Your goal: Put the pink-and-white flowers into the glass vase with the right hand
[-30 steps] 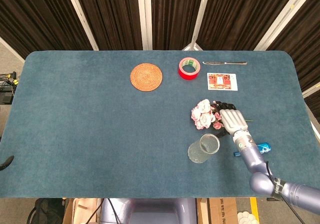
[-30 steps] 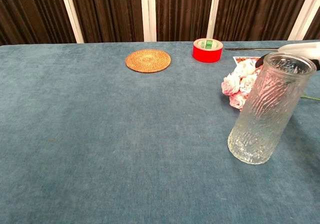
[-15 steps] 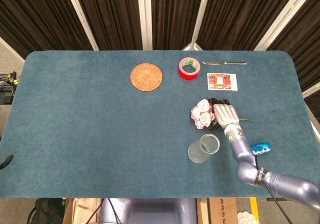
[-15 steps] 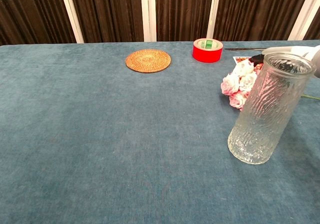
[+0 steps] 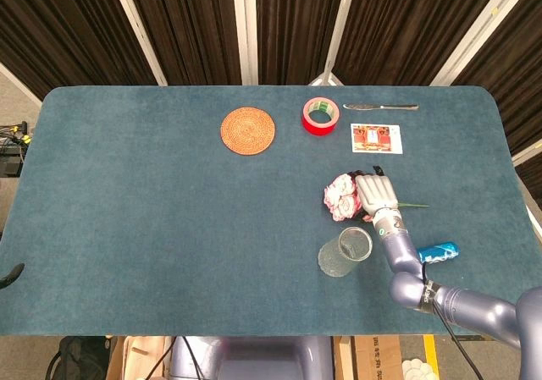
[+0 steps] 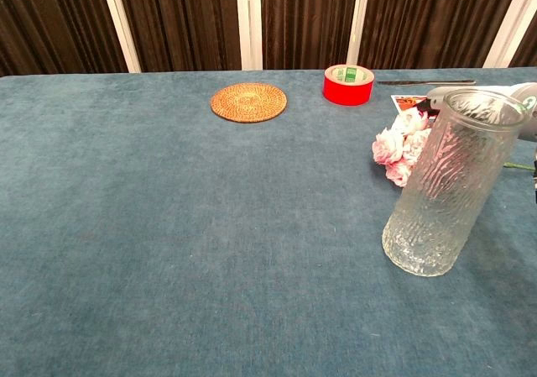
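1. Hidden/unclear: in the chest view the glass vase (image 6: pixel 446 184) stands in front of the right hand (image 6: pixel 478 97), so only a pale sliver of the hand shows above and beside the vase rim. The vase also covers the right part of the pink-and-white flowers (image 6: pixel 398 148). Of the left hand only a dark fingertip shows, at the left edge of the head view.
2. Head view: right hand (image 5: pixel 375 195) lies knuckles-up over the stem end of the pink-and-white flowers (image 5: pixel 341 196). The fingers (image 5: pixel 369 184) point to the far side and cover the bunch where heads meet stem. Underside of the hand is not visible; cannot tell whether the fingers are clenched on the stem or merely resting over it.
3. Flower heads lie on the table (image 5: pixel 152 202), sticking out to the left of the fingers and touching them. A green stem (image 5: pixel 413 205) pokes out to the right of the hand.
4. Flowers lie just far of the glass vase (image 5: pixel 345 251), which stands upright near the hand's wrist, apart from the blooms.
5. Versus half a second ago: the hand has turned and shifted slightly, its wrist now nearer the vase; the dark fingertips seen earlier above the blooms are now mostly tucked out of sight. Flowers remain in roughly the same spot on the table; vase unmoved.
6. Far side: woven coaster (image 5: pixel 248 130), red tape roll (image 5: pixel 321 115), knife (image 5: pixel 380 107), printed card (image 5: pixel 375 138). Blue can (image 5: pixel 437 252) lies right of the forearm.
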Controlling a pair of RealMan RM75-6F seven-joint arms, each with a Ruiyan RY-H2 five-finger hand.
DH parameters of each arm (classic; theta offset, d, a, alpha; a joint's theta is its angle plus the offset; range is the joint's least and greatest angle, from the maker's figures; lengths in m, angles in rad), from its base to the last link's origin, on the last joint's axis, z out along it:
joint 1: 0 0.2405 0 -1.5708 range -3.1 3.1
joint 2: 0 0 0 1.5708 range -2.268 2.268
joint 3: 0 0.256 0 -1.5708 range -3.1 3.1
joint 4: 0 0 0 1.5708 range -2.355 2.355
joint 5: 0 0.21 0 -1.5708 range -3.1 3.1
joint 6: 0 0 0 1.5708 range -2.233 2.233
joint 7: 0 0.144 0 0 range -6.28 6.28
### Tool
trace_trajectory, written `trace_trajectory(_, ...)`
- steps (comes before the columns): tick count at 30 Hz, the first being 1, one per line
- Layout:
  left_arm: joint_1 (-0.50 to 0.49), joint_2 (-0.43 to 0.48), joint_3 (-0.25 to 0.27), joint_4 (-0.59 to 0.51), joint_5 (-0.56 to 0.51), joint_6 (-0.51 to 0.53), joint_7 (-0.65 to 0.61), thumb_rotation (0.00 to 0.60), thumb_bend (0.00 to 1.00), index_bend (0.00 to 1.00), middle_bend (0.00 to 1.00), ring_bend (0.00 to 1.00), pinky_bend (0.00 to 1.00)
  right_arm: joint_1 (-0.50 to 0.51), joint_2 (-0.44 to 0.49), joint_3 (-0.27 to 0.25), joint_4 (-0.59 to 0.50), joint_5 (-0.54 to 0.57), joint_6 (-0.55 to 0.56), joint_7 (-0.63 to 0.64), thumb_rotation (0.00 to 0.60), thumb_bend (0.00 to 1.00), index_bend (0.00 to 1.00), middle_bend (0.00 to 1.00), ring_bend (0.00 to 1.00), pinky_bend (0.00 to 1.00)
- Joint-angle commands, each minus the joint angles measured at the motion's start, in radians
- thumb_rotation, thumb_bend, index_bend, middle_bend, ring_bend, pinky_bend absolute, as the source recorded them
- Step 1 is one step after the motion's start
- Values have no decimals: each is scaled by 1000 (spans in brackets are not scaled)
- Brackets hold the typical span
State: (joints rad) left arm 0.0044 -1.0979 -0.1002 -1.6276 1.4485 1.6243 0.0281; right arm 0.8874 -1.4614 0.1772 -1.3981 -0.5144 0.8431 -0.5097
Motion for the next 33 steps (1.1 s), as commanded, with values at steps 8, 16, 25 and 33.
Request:
trace_trajectory(8,-1,2,0,-4,-2,-6,0,600,220,96,0,0,112,12,-32,-7,45,1,4,-7,600,268,395,371,448,182)
trace_trajectory(16,-2,2,2,-10,-4,-12,8,600,221,105,0,0,117,-29,-21,36,32,-105,27,118,600,385,466,458,531,253)
trace_trajectory(25,-1,4,6,-14,0,-13,4,600,221,106,0,0,117,-72,101,148,-84,-198,0,319,600,386,479,458,531,252)
trace_trajectory(33,-3,2,5,-12,-2,-17,6,600,221,106,0,0,117,-123,232,313,-195,-258,34,550,600,386,490,458,531,252)
